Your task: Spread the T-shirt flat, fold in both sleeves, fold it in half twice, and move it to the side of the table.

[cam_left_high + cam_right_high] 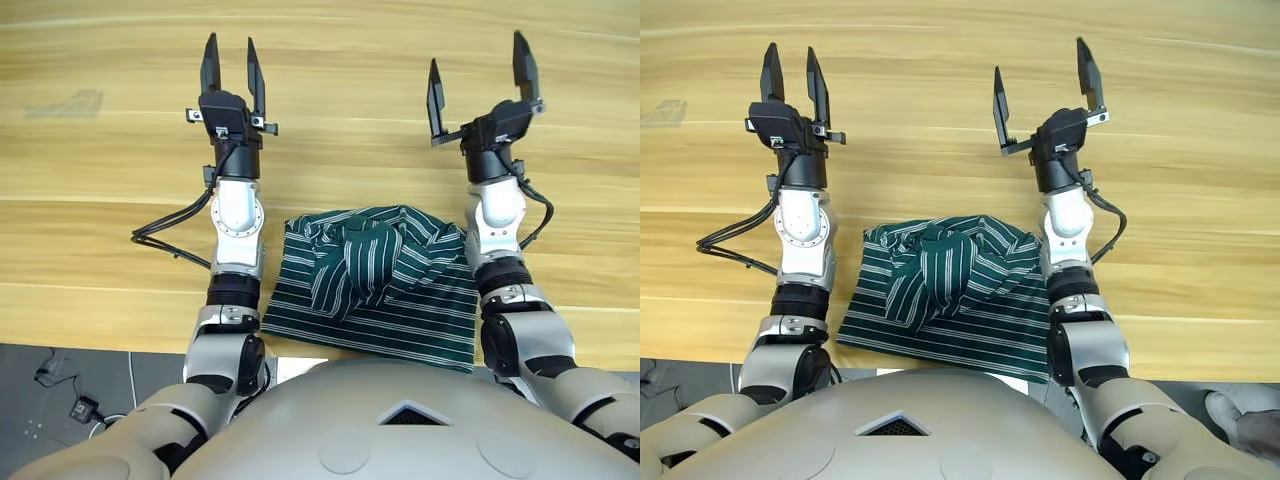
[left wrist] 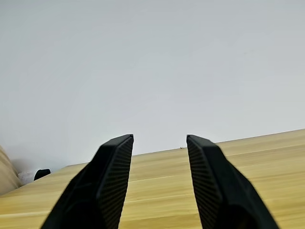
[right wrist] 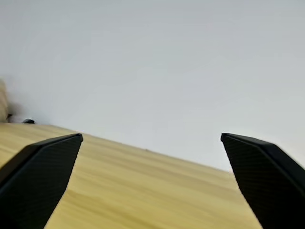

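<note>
Fingers of the left gripper point(image 1: 231, 45) are spread a little apart and hold nothing, poised above the bare wood of the table point(image 1: 350, 110) and pointing toward its far edge. A black cable point(image 1: 165, 228) loops above the tabletop beside that arm. Between the two forearms, at the near edge of the table, lies the T-shirt point(image 1: 375, 285). It is dark green with thin white stripes, crumpled and bunched at its middle rather than flat, with its lower hem reaching the table's near edge. On the right, the right gripper point(image 1: 477, 50) also points away, its fingers spread wide and holding nothing, well apart from the shirt.
</note>
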You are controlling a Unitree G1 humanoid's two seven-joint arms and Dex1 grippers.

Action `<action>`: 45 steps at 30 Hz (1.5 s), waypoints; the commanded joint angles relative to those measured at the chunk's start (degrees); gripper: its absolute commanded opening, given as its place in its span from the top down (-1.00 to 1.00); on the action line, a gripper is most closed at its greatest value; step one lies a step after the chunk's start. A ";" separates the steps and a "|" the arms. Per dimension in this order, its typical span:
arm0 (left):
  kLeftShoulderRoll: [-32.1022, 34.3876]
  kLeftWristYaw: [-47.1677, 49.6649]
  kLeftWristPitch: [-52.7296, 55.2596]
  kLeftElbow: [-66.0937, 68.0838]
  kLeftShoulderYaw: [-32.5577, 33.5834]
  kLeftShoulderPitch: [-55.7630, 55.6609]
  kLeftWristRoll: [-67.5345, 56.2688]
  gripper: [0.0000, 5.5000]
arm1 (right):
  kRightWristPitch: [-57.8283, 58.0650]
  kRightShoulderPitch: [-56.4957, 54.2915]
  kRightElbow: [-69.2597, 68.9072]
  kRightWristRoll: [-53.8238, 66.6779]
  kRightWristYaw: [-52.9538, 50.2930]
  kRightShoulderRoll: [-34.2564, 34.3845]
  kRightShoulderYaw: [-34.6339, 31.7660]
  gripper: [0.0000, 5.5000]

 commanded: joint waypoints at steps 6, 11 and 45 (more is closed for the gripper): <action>-3.35 3.70 3.80 -4.38 -1.40 2.77 2.65 0.25 | 32.00 29.74 -51.64 20.93 32.59 -28.08 14.27 -0.96; -4.17 4.57 5.37 -4.28 -2.18 1.98 3.76 0.25 | 40.11 33.55 -62.25 12.10 40.65 -39.74 17.05 -0.96; -4.91 5.49 5.13 -0.16 -3.95 -1.72 4.22 0.24 | 36.27 28.41 -60.92 -17.24 36.43 -36.81 23.74 -0.55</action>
